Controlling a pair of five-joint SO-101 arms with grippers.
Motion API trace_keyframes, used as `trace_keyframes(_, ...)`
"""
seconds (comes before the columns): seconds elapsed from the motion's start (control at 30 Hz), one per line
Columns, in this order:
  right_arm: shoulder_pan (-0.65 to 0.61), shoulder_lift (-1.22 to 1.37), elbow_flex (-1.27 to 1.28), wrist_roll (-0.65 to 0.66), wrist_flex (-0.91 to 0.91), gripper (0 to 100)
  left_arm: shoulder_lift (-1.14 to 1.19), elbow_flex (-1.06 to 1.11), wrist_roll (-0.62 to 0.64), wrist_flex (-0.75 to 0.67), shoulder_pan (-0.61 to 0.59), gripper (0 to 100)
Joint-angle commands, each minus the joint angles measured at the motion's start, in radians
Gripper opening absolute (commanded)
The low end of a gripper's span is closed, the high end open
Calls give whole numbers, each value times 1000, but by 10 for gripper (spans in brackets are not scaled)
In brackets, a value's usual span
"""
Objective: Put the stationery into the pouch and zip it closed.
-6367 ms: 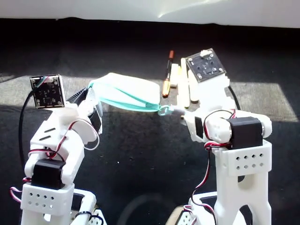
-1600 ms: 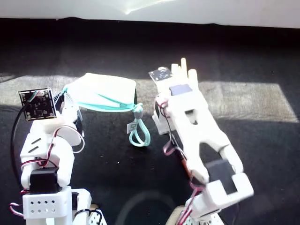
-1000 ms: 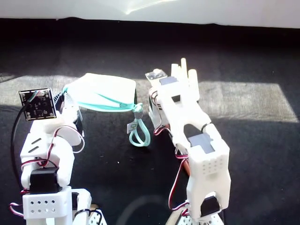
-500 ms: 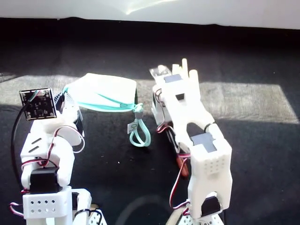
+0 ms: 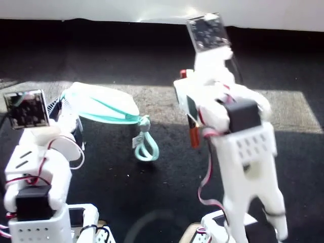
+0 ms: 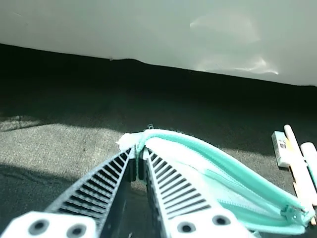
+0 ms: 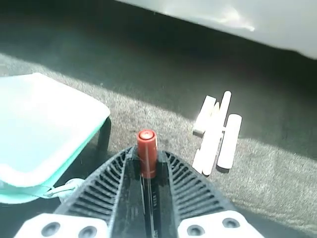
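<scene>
The mint-green pouch hangs above the dark table, and my left gripper is shut on its left corner. The left wrist view shows that gripper pinching the corner, with the pouch stretching away and its zipper mouth facing up. A looped teal cord dangles from the zipper end. My right gripper is raised to the right of the pouch, shut on a pen with a red cap. In the right wrist view the gripper is above and beside the pouch.
Several white stationery pieces lie together on the mat beyond the pen; they also show far off as white sticks past the pouch's zipper end. A white wall borders the table's far edge. The mat is half in sunlight.
The right arm has risen from the stationery pile with the pen in its gripper and now stands upright. The left arm and pouch shifted slightly left and down.
</scene>
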Motion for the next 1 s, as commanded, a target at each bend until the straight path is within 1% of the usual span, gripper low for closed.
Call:
trace_keyframes(0.0, -7, -111, -13, 2, -39, 6, 211, -254, 0, 160, 79, 11)
trace_keyframes(0.17, -8, -211, -13, 2, -133, 6, 504, -630, 8, 384, 156, 10)
trace_keyframes(0.27, -10, -268, -15, -3, -223, 6, 611, -849, 74, 465, 205, 10)
trace_keyframes(0.37, -10, -315, -15, -5, -326, 6, 707, -984, 103, 532, 262, 10)
trace_keyframes(0.47, -12, -352, -15, -5, -404, 6, 792, -997, 133, 560, 280, 10)
trace_keyframes(0.57, -22, -369, -15, -6, -452, 6, 846, -967, 135, 563, 280, 10)
trace_keyframes(0.73, -131, -367, -15, -6, -513, 6, 860, -944, 135, 555, 280, 10)
trace_keyframes(0.87, -248, -366, -15, -5, -529, 6, 860, -908, 135, 511, 280, 10)
trace_keyframes(0.97, -305, -364, -4, -5, -529, 6, 860, -874, 135, 479, 283, 10)
